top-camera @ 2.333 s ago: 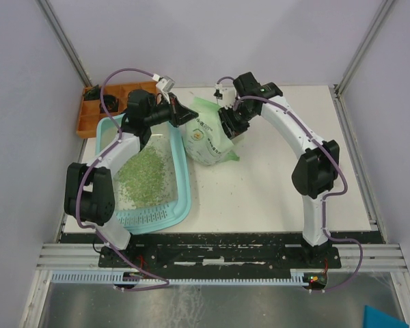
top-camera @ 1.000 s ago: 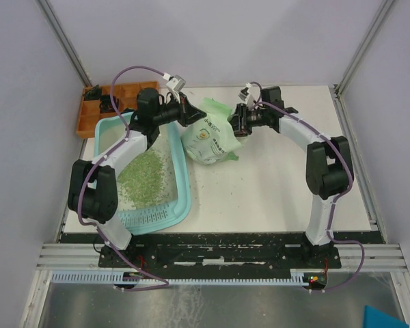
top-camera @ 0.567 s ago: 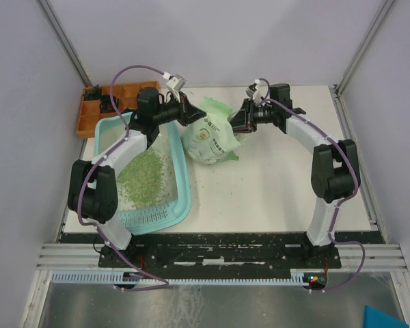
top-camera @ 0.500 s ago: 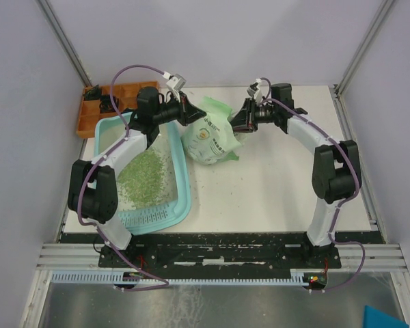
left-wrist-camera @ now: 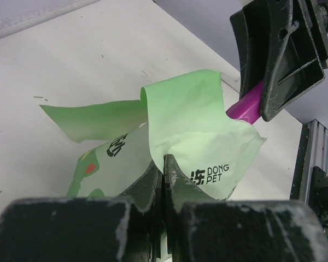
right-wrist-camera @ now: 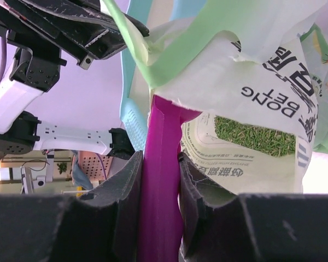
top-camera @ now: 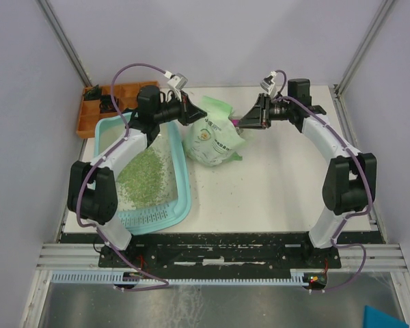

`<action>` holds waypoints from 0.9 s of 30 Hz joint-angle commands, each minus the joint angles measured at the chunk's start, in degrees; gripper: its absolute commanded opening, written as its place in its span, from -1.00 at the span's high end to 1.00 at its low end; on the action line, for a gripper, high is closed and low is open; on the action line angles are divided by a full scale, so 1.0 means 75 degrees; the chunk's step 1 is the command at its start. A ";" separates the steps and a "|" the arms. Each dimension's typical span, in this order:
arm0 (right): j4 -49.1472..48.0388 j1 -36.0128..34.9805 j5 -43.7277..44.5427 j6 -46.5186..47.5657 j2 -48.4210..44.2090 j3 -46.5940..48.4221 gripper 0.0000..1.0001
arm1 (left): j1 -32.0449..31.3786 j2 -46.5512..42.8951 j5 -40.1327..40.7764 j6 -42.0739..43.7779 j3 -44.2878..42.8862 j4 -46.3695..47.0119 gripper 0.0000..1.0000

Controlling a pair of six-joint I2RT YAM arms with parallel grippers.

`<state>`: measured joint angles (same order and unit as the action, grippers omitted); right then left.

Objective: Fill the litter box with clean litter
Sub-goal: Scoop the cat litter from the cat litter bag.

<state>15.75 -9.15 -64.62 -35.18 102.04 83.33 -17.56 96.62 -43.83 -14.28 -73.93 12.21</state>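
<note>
Light-teal litter box (top-camera: 165, 213) on the table (top-camera: 273, 184), left side; green clean litter (top-camera: 145, 174) heaped mid-floor. Just beside it is a pale green bag (top-camera: 215, 140) printed "DONG PET". The left claw (left-wrist-camera: 164, 166) is pinched together on the bag's top edge; the right claw (right-wrist-camera: 159, 164) is clamped on the magenta scoop (right-wrist-camera: 163, 125). White table, pale lilac walls (top-camera: 212, 41).

Looks down on a flat white table top (top-camera: 273, 198). Closed in by pale grey-purple walls: left wall (top-camera: 20, 102), back wall (top-camera: 212, 41), right wall (top-camera: 403, 82). At the back corners, two thin silver bars, one on the left (top-camera: 61, 41) and one on the right (top-camera: 359, 44), both leaning outward. Along the near edge of the table, a black plate (top-camera: 219, 239), then silver rails (top-camera: 219, 263), then a white strip (top-camera: 212, 280) with small teeth. Below that, shiny grey floor (top-camera: 212, 307), with a blue corner (top-camera: 386, 318) of something at the bottom right. Soft, even light all over.
</note>
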 commanded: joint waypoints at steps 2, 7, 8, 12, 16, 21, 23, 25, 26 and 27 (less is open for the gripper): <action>0.0185 0.0188 -0.0804 0.0566 -0.0818 0.0065 0.96 | -0.0112 -0.1000 -0.0168 0.0354 -0.0750 0.0945 0.92; 0.0537 0.0364 -0.0849 0.0843 -0.1065 -0.0074 0.96 | -0.0108 -0.1193 -0.0049 0.0347 -0.0746 0.0831 0.62; 0.0626 0.0398 -0.0867 0.0905 -0.1101 -0.0101 0.96 | -0.0108 -0.1222 -0.0015 0.0346 -0.0739 0.0817 0.54; 0.0991 0.0517 -0.0950 0.1206 -0.1218 -0.0201 0.96 | -0.0108 -0.1410 0.0139 0.0369 -0.0745 0.0693 0.29; 0.1083 0.0657 -0.1051 0.1257 -0.1309 -0.0356 0.96 | -0.0108 -0.1543 0.0233 0.0468 -0.0767 0.0461 0.14; 0.1360 0.0842 -0.1191 0.1450 -0.1409 -0.0478 0.96 | -0.0108 -0.1682 0.0445 0.0500 -0.0759 0.0301 0.00; 0.1603 0.0938 -0.1218 0.1646 -0.1437 -0.0493 0.96 | -0.0108 -0.1722 0.0481 0.0504 -0.0765 0.0279 -0.01; 0.1835 0.1062 -0.1267 0.1824 -0.1435 -0.0493 0.96 | -0.0109 -0.1757 0.0528 0.0537 -0.0786 0.0207 -0.02; 0.1962 0.1133 -0.1279 0.1915 -0.1440 -0.0501 0.96 | -0.0114 -0.1777 0.0541 0.0546 -0.0792 0.0185 -0.02; 0.2079 0.1213 -0.1285 0.2013 -0.1447 -0.0494 0.97 | -0.0110 -0.1800 0.0578 0.0561 -0.0795 0.0153 -0.02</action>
<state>28.71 -1.93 -70.22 -24.16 94.02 79.22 -18.13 85.52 -41.04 -12.49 -78.26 12.97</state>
